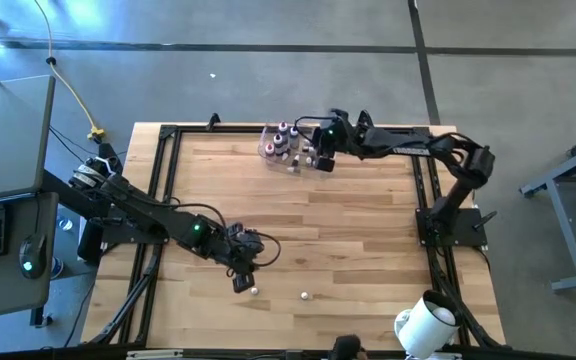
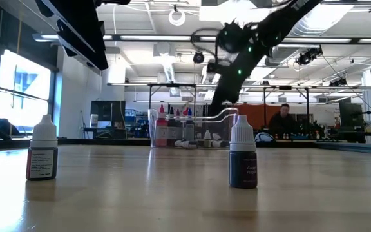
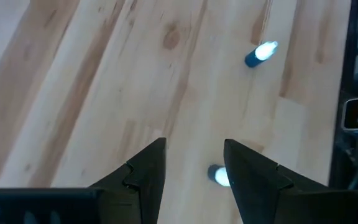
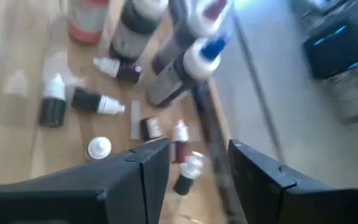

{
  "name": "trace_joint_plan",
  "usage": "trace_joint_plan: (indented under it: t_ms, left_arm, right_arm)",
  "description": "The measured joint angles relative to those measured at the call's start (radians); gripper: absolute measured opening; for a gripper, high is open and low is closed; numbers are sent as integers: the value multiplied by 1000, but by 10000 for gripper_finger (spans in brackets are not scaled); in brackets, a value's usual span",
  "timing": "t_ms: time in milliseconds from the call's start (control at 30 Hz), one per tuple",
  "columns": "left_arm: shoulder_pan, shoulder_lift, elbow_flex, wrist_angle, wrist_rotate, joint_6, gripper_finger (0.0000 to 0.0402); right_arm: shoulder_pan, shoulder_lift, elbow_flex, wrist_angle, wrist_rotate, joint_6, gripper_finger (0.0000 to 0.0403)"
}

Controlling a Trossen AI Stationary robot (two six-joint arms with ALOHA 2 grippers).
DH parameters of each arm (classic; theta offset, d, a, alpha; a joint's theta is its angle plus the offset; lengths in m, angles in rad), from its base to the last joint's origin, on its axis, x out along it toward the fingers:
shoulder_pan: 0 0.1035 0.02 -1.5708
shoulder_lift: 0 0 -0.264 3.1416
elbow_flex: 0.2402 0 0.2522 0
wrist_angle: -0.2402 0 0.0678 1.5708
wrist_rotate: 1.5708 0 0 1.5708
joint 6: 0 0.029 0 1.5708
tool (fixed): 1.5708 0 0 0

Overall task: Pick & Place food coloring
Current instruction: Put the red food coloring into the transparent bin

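The wooden table [image 1: 338,230] fills the centre of the high view, framed by dark rails. A big white cylinder [image 1: 424,325] sits at the lower right edge of that view.

The right arm reaches across the upper part of the frame. Its right gripper [image 1: 323,158] hangs at the upper centre, just beside the clear plastic tub [image 1: 280,143]. In the right wrist view the two dark fingers [image 4: 138,177] stand apart with nothing between them. Past them lie several food coloring bottles [image 4: 98,102], some upright and some on their sides, in the tub.

The left arm enters from the left edge. Its left gripper [image 1: 242,281] is at the lower centre of the high view. In the left wrist view its fingers [image 3: 148,168] are set a narrow gap apart and hold nothing. One small bottle [image 3: 218,176] stands on the table just at the inner edge of one finger; a second bottle [image 3: 260,53] stands well apart, in the upper right.

In the low view, two bottles stand upright in the foreground: one at lower left [image 2: 42,156], one at centre right [image 2: 243,160].
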Motion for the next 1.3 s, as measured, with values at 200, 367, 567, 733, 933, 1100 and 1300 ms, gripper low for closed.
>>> trace_joint_plan:
  t_ms: [200, 367, 567, 733, 933, 1100, 1300]
  left_arm:
    - [-28, 5, 0, 42, 27, -7, 161]
    - [-91, 54, 0, 104, 26, -8, 161]
    - [-160, 152, 1, 132, 15, -4, 161]
    - [-171, 238, -2, 155, -2, -10, 161]
    - [-170, 317, 3, 208, 19, -22, 161]
    - [-170, 348, 1, 209, 27, -22, 161]
    - [-170, 348, 0, 196, 0, -6, 161]
  right_arm:
    - [118, -147, 0, -30, 10, -26, 154]
    - [202, -274, 0, -98, -35, 69, 154]
    - [261, -352, 0, -195, -160, 218, 154]
    - [289, -352, 0, -243, -253, 264, 154]
    - [325, -342, -1, -264, -289, 265, 154]
    - [345, -340, -2, -261, -288, 264, 154]
    - [366, -340, -2, -260, -288, 264, 154]
